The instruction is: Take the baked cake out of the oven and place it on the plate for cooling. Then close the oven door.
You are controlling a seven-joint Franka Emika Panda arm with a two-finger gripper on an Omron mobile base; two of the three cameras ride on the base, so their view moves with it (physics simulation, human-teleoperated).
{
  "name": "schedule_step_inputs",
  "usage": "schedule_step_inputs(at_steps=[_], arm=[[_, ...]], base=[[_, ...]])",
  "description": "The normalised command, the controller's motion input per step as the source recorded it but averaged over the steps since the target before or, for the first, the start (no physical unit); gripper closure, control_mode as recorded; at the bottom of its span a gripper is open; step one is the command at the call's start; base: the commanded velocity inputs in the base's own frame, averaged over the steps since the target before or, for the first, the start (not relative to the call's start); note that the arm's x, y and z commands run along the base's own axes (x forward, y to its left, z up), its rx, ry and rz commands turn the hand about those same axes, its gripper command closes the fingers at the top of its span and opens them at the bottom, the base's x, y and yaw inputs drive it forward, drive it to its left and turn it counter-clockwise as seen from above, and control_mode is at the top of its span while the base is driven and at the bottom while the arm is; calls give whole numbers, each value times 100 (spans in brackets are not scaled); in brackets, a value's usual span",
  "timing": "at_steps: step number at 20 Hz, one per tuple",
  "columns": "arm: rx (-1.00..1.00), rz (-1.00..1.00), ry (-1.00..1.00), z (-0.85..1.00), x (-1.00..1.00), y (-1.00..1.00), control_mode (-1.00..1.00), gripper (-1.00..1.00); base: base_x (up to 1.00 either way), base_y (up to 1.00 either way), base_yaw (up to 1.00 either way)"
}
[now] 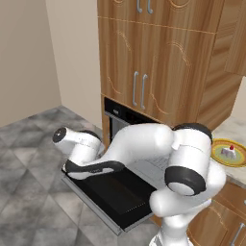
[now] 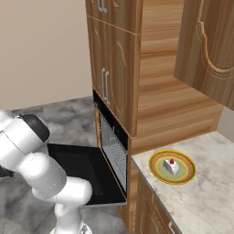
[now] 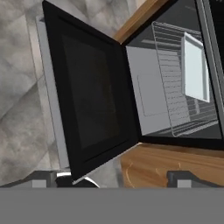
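Observation:
The baked cake [image 2: 171, 166], a small white piece with a red topping, sits on the plate [image 2: 157, 171] on the counter right of the oven [image 2: 113, 145]; the cake [image 1: 227, 152] and the plate [image 1: 216, 149] also appear at the right edge of the left base view. The oven door [image 1: 113, 194] hangs fully open and level. In the hand view my gripper [image 3: 113, 181] is open and holds nothing, above the oven door [image 3: 96, 100], facing the oven's [image 3: 153, 96] wire racks.
A pale square tray [image 3: 194, 68] rests on a wire rack [image 3: 175, 109] inside the oven. Wooden cabinet doors [image 1: 144, 57] rise above the oven. The marble counter [image 2: 205, 201] stretches to the right. Grey tiled floor [image 1: 33, 182] lies left of the door.

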Motion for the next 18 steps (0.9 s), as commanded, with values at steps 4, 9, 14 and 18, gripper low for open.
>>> schedule_step_inputs(at_steps=[4,9,14,18], arm=[[-15,0,-4,0,-25,43,-100,-100],[-14,0,-5,-13,-14,34,-100,-100],[-18,-1,-11,-44,-7,22,-100,-100],[-21,-5,-19,-59,-9,13,-100,-100]], base=[[0,0,0],[0,0,0],[0,0,0],[0,0,0]])
